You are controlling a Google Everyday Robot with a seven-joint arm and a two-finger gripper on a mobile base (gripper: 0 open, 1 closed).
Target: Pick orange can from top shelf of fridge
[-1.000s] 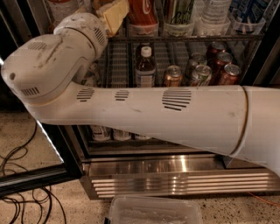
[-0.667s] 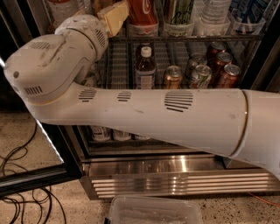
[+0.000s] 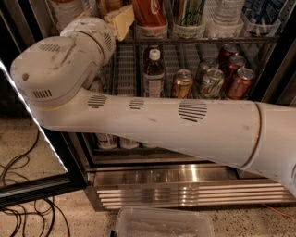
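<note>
My white arm crosses the whole view and reaches up to the left end of the top shelf of the fridge. The gripper shows only as a pale yellowish part at the shelf's front, next to the red cola can. A sliver of golden-orange shows at the top edge just left of it; it may be the orange can, mostly hidden by the wrist. A green-and-white can stands further right on that shelf.
On the rack below stand a white-capped bottle, a golden-brown can, a green-white can and red cans. The open glass door's edge is at left. Cables and a clear plastic bin lie on the floor.
The arm's elbow housing has shifted slightly to the right and up; the gripper stays at the top shelf's left end. The cans and bottle have not moved.
</note>
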